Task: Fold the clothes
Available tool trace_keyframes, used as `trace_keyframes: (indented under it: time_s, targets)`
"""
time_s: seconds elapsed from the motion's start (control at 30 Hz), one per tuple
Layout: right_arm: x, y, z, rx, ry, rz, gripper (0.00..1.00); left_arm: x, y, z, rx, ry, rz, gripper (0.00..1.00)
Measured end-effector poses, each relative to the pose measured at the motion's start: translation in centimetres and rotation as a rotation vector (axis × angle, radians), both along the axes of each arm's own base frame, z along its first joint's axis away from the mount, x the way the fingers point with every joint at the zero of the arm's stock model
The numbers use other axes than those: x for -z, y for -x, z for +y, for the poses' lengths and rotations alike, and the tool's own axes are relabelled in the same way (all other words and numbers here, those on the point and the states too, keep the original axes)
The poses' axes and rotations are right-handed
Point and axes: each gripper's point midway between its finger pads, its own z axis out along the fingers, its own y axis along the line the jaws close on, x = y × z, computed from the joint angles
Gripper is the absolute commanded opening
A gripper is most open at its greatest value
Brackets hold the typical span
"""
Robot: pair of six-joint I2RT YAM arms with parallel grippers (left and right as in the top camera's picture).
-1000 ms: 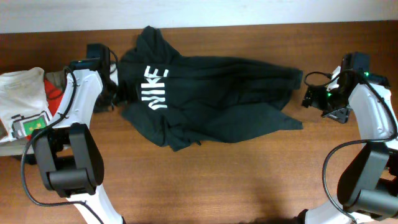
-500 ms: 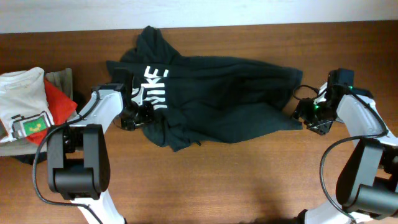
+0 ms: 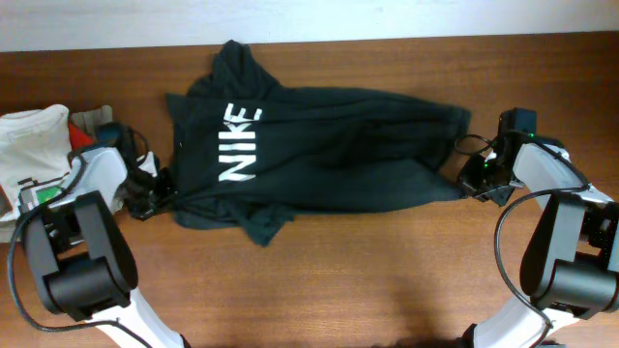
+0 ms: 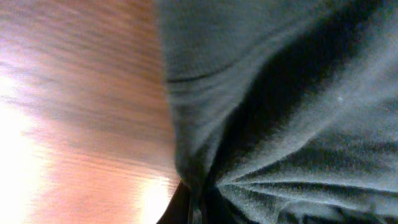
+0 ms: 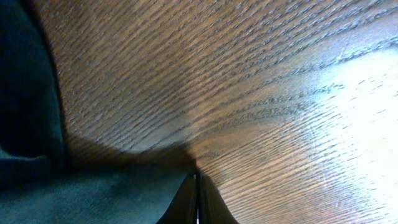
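The left claw sits at the near left corner of the T-shirt, close to the left edge of the worktop. In the left wrist view its tips are pinching dark cloth, and folds run out from that pinch. The right claw is at the opposite end of the shirt, near the right edge. Its tips are pressed together, with the hem touching one side, but I cannot tell if cloth is caught between them.

So the shirt lies between both claws, with its long axis running left to right, and each arm is nearest to its own end. The white print faces up on the left part. One bunched part reaches toward the far edge. At the left edge a white shirt and a khaki garment lie just beside the left arm, which may brush them.
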Motion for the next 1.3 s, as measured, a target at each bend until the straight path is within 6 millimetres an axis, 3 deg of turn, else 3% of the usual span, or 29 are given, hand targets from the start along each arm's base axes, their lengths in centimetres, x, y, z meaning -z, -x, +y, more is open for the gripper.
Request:
trace_keyframes:
  time_s: [0.07,0.17,0.2,0.27,0.3,0.33,0.43,0.47,0.53,0.6,0.73,0.77,0.83,0.9,1.07,1.1,1.13,1.17,1.3]
  targets:
    - [-0.1,0.0,-0.2,0.002,-0.029,-0.01,0.04,-0.1,0.6,2.5,-0.049,-0.035,0.025,0.01]
    - [-0.2,1.9,1.6,-0.065,-0.143,0.044,0.04,-1.5,-0.2,5.4,-0.089,-0.069,-0.001,0.01]
    - [-0.1,2.8,1.4,-0.082,-0.127,0.079,0.04,-2.6,-1.3,6.1,-0.091,-0.08,-0.028,0.15]
    - [-0.5,3.3,0.9,-0.135,-0.085,0.092,0.04,-4.8,-2.7,6.7,-0.092,-0.091,-0.062,0.61]
    - [-2.1,3.1,0.3,-0.175,-0.034,0.05,0.04,-6.0,-3.1,7.2,-0.087,-0.108,-0.07,0.71]
    - [-4.3,2.7,0.0,-0.203,0.006,-0.014,0.04,-6.7,-2.9,7.4,-0.09,-0.107,-0.06,0.72]
    - [-12.1,2.4,-0.6,-0.226,0.132,-0.229,0.04,-7.4,-0.4,4.0,-0.085,0.064,0.037,0.71]
    - [-13.3,2.8,-0.6,-0.226,0.151,-0.254,0.04,-8.1,-0.2,1.3,-0.054,0.198,0.032,0.72]
    - [-12.4,4.5,-1.4,-0.192,0.185,-0.157,0.04,-8.7,-0.1,-2.0,0.027,0.267,0.045,0.72]
    - [-11.4,7.2,-4.1,-0.046,0.31,0.005,0.04,-8.9,0.1,-7.5,0.191,0.281,0.08,0.72]
    - [-11.6,8.9,-5.3,0.019,0.375,0.076,0.04,-9.2,3.7,-14.9,0.427,0.249,0.221,0.72]
    - [-11.6,9.5,-5.7,0.032,0.4,0.104,0.04,-9.1,4.1,-16.5,0.483,0.235,0.224,0.72]
    - [-11.8,10.0,-6.1,0.061,0.427,0.125,0.04,-9.0,4.7,-17.6,0.522,0.227,0.235,0.72]
    - [-11.9,10.1,-6.4,0.08,0.443,0.125,0.04,-7.9,6.9,-19.6,0.593,0.219,0.29,0.72]
    - [-12.0,9.9,-6.5,0.09,0.45,0.117,0.04,-4.5,9.3,-21.0,0.632,0.203,0.331,0.71]
    - [-12.0,9.9,-6.5,0.09,0.45,0.116,0.04,-4.1,9.3,-21.3,0.627,0.199,0.325,0.63]
    - [-12.0,9.9,-6.5,0.09,0.45,0.117,0.04,-3.2,9.7,-21.6,0.624,0.192,0.322,0.27]
    - [-12.0,9.9,-6.5,0.09,0.45,0.118,0.04,-2.5,10.1,-21.9,0.619,0.186,0.325,0.0]
    - [-12.2,10.6,-7.4,0.101,0.495,0.144,0.04,-2.6,11.8,-20.7,0.599,0.149,0.412,0.0]
